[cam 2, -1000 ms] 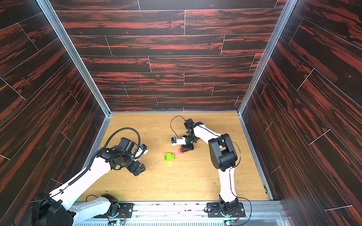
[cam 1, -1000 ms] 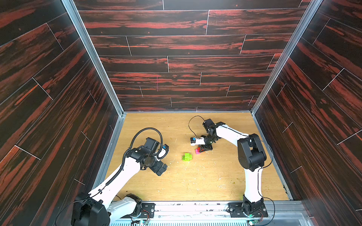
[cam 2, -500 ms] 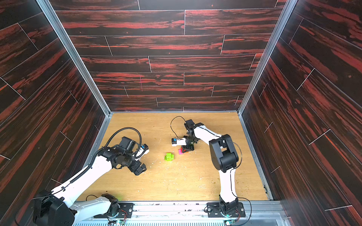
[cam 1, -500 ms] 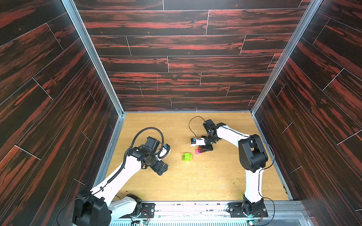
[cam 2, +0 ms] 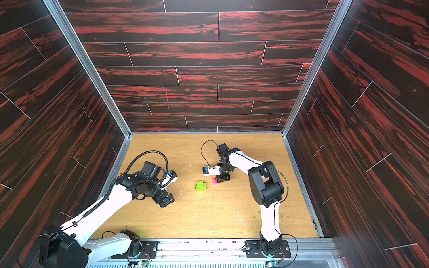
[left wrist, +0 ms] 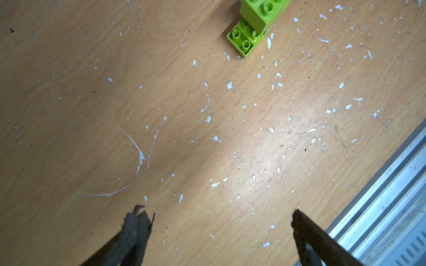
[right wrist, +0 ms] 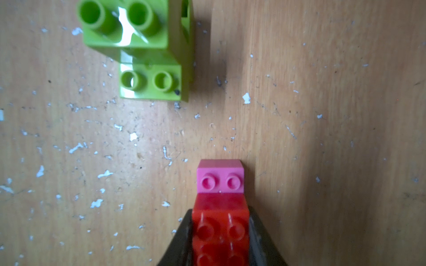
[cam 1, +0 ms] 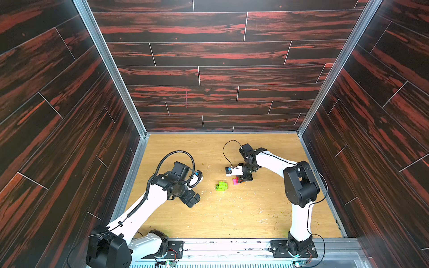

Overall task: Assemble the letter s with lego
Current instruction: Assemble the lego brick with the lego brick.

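Little has changed over the last second: both arms hold the same poses and the bricks lie where they lay.

The tan wood-grain surface [cam 1: 232, 215], flecked with white scratches, fills the floor of a booth with dark red-streaked plank walls [cam 1: 209, 58] and a metal rail [cam 1: 232, 243] along the front edge.

The left arm is bent at the elbow with its wrist turned down. The left tool [cam 1: 192, 200] hangs over bare surface with its fingers [left wrist: 136, 221] spread wide and nothing between them. The right arm reaches far in, then folds back toward the middle. The right tool [right wrist: 220, 221] points down and is clenched on the red studded plastic brick [right wrist: 220, 232].

This red brick sits on the pink studded plastic brick [right wrist: 220, 178], whose two free studs jut out ahead of the tool. The stepped cluster of lime green studded plastic bricks [cam 1: 221, 186] stands apart from the pink brick, between the two tools, with open surface all around it. The left wrist view catches it at the frame edge [left wrist: 255, 25].
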`<state>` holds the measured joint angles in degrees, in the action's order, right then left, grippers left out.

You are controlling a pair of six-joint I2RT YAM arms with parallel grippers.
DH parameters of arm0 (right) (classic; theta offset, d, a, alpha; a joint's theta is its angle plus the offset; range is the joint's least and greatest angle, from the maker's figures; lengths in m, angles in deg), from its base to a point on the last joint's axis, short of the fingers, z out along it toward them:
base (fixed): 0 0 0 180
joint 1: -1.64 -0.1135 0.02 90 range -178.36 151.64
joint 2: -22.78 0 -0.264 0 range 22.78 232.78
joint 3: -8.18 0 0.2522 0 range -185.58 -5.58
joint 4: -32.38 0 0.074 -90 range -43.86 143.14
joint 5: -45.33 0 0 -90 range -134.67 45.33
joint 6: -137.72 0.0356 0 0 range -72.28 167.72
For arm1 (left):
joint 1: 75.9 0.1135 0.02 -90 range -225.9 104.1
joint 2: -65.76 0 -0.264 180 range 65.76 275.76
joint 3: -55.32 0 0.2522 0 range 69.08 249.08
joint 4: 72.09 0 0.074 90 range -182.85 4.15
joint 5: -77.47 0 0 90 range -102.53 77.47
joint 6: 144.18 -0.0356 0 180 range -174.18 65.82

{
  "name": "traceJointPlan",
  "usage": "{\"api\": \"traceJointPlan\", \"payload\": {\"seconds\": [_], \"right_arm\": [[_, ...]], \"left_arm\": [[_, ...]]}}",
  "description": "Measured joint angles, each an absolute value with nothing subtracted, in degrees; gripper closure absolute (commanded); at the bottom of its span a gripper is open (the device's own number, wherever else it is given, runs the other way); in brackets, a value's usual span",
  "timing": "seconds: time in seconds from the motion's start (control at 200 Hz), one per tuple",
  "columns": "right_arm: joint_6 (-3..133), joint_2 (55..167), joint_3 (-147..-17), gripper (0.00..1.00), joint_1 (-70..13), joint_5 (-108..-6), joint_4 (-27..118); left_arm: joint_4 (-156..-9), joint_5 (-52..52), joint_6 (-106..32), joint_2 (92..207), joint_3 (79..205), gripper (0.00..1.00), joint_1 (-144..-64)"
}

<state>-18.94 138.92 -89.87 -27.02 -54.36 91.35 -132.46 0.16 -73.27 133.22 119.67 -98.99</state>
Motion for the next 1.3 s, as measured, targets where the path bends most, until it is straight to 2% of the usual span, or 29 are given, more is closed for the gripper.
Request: {"api": "traceJointPlan", "payload": {"seconds": [0.1, 0.321, 0.691, 0.992, 1.303], "right_arm": [[-17.73, 139.05, -90.31, 0.83, -27.09, -54.47, 91.83], [-16.34, 139.05, -90.97, 0.72, -27.07, -55.1, 92.36], [-14.81, 139.05, -90.55, 0.76, -25.54, -59.93, 84.49], [-11.2, 140.04, -92.45, 0.73, -25.36, -67.25, 76.88], [-6.5, 144.39, -94.18, 0.7, -27.29, -70.84, 71.66]], "left_arm": [[-132.37, 0.18, -73.25, 133.22, 119.67, 0.02, -98.99], [-131.54, 0.33, -73.01, 133.22, 120.0, 0.02, -98.99], [-128.92, -0.87, -69.25, 132.58, 120.81, 0.01, -98.99], [-126.97, -2.14, -65.42, 133.46, 122.23, 0.01, -97.11], [-119.28, -1.07, -53.31, 134.75, 123.21, 0.01, -92.79]]}}
